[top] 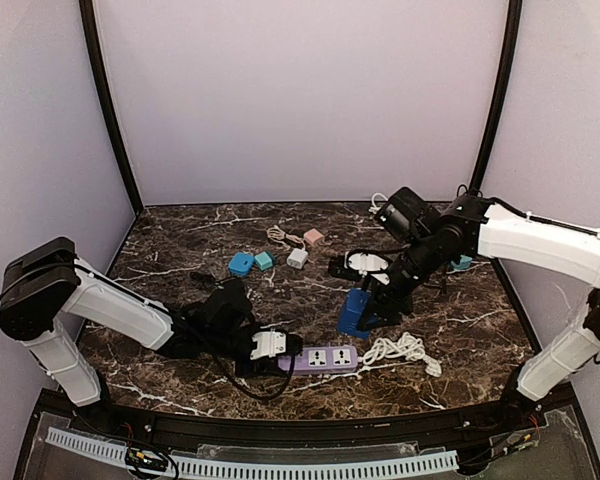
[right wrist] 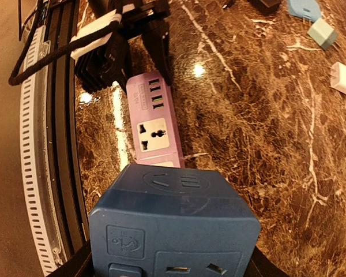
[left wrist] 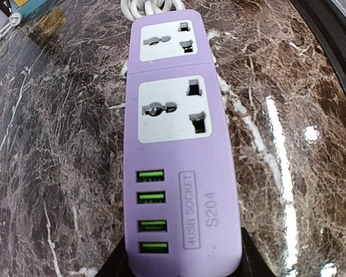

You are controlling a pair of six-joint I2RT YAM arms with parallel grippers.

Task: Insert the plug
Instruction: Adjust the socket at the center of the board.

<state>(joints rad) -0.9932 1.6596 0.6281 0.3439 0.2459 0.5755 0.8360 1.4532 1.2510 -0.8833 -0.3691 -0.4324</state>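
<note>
Strip (top: 320, 358) lies flat on the table (top: 180, 250), and my left gripper (top: 272, 345) clamps its USB end, one finger (left wrist: 116, 266) against each long side. My right gripper (top: 365, 300) grips the blue plug (top: 355, 315) by two opposite faces, just beyond the strip's cable end and not touching it. White cable (top: 405, 350) coils off that end.

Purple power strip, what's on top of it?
The purple plastic power strip carries two white sockets and four green USB ports, all unplugged. Black fingers of the left gripper pinch its USB end, covering the sides.
</note>
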